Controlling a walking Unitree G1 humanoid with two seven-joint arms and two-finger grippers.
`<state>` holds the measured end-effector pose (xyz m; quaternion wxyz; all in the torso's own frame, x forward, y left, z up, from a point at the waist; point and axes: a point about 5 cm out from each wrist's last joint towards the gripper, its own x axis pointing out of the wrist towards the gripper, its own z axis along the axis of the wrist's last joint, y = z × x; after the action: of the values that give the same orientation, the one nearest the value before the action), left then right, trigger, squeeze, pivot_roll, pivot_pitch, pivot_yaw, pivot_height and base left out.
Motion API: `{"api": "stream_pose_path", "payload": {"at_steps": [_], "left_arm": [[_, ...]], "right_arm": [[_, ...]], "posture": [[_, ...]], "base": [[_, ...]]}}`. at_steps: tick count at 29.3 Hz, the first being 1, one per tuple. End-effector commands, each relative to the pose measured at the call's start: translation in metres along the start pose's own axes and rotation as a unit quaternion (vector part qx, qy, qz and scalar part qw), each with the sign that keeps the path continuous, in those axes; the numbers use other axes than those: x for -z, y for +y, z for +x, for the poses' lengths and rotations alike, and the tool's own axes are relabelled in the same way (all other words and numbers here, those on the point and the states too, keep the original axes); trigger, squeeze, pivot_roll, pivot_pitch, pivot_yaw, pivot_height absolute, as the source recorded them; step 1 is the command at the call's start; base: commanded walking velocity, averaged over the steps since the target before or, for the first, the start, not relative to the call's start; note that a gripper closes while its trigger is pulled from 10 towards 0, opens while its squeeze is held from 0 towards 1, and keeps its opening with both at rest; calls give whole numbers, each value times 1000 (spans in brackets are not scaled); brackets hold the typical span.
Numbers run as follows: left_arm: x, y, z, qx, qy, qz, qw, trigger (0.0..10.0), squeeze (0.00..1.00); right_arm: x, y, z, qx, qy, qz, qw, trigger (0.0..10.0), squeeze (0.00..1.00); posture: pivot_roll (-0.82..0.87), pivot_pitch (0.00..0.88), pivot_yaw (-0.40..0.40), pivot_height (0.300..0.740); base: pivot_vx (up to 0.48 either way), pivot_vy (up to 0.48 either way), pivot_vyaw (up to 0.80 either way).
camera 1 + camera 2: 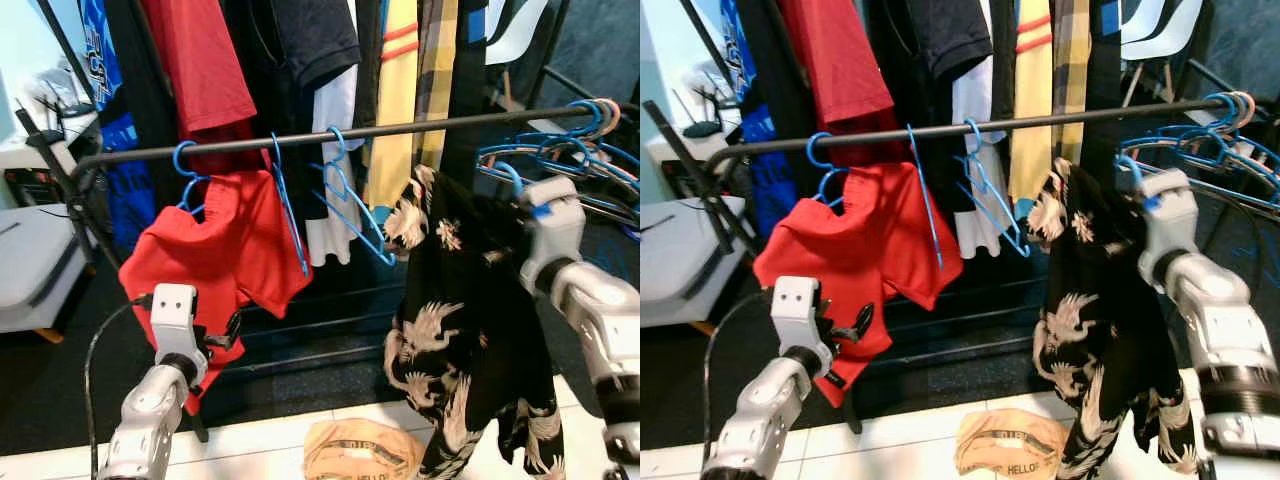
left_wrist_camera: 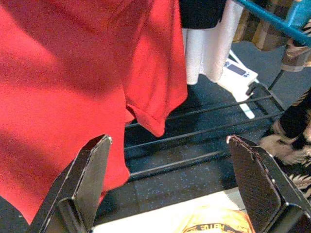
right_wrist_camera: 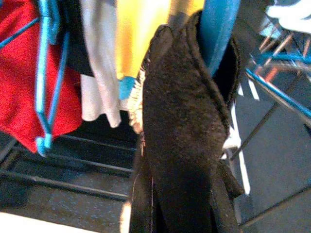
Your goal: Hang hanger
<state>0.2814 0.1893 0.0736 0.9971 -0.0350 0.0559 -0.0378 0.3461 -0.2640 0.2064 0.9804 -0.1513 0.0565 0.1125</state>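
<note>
1. Your right gripper (image 1: 500, 195) is raised just below the thin black horizontal clothes rail (image 1: 330, 135). It is up against the black garment with a pale floral-and-bird print (image 1: 465, 330), and you cannot tell from these frames how far its fingers are parted.
2. In the right wrist view, dark fuzzy fabric covers the fingers, with a blue plastic hanger (image 3: 221, 34) rising behind the cloth; the garment hangs from the gripper's height down toward the floor.
3. Your left gripper (image 2: 180, 184) sits low and wide open with nothing between its fingers, just beside the hem of the red shorts.
4. Those red shorts hang crookedly from a blue hanger hooked on the rail.
5. Empty blue wire hangers (image 1: 345, 195) dangle at mid-rail, and a cluster of blue and orange hangers (image 1: 575, 135) crowds the rail's right end.
6. More clothes hang behind: red, black, white and a yellow striped piece.
7. The floor under the rack is dark speckled matting; nearer you it turns to white tile (image 1: 260, 445).
8. A crumpled tan printed bag (image 1: 360, 450) lies on the tile.
9. A white table (image 1: 25, 265) stands at the left.
</note>
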Motion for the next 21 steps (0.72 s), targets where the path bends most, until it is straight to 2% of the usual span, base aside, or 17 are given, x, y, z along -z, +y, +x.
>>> {"api": "stream_pose_path", "payload": {"at_steps": [1,4,9,13,21], "left_arm": [[5,4,-4,-9,15,-2,1000,10000,0],[6,5,-9,-12,16,0,1000,10000,0],[5,6,-13,-13,17,1,1000,10000,0],[2,10,-21,-13,14,6,1000,10000,0],[0,15,-34,-15,15,15,1000,10000,0]], "right_arm": [[-2,6,4,-14,-4,-13,1000,10000,0],[-13,12,16,-35,-15,-25,999,10000,0],[-21,12,25,-31,-19,-22,999,10000,0],[-35,-3,34,20,-31,-6,999,10000,0],[-48,-17,38,60,-42,-1,997,10000,0]], "posture": [[-68,44,31,740],[-54,58,26,740],[-41,76,27,740],[-30,97,32,740],[6,143,37,740]], "base": [[0,0,0],[0,0,0],[0,0,0],[0,0,0],[0,0,0]]}}
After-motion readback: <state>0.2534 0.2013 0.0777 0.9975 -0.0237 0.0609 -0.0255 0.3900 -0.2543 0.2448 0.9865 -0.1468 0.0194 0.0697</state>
